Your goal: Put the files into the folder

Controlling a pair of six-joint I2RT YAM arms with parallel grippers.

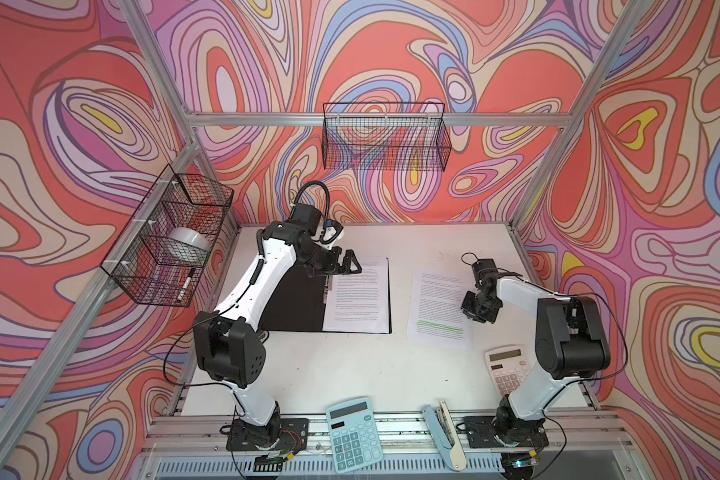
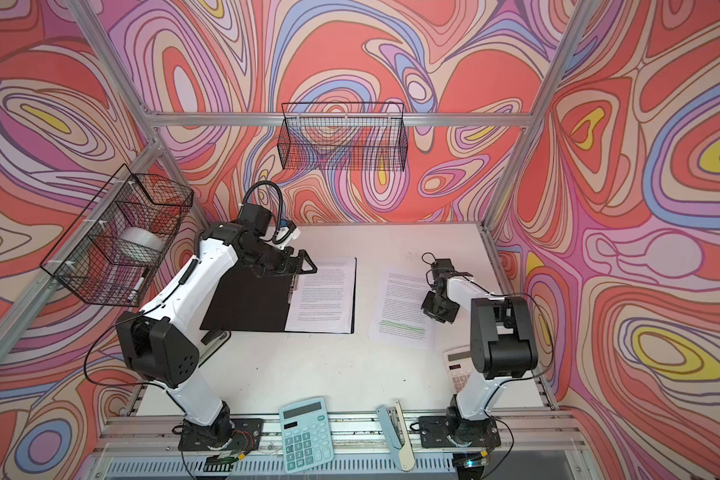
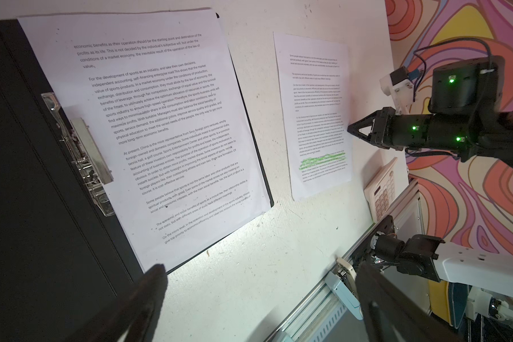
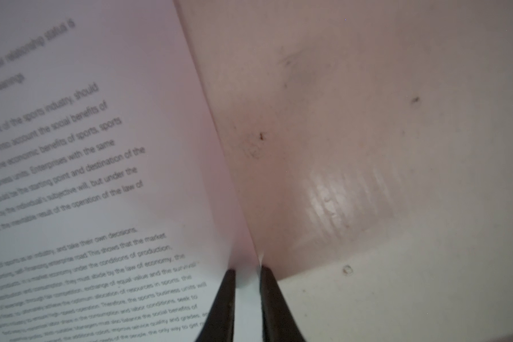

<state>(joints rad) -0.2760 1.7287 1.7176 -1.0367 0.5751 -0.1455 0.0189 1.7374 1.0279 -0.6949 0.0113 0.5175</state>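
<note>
Right jaws closing on edge of highlighted sheet (image 1: 438,309), left jaws wide over folder (image 1: 296,305), open table (image 1: 400,301) between

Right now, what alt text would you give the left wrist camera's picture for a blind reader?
An open black folder holds a printed sheet beside its metal clip. On the white table nearby lies a second sheet with green highlighted lines, the right pincer closing on its edge.

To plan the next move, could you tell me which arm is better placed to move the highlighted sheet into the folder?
Probably right. The right gripper is closing on the highlighted sheet at its edge; the left gripper hangs open above the folder, away from it.
</note>
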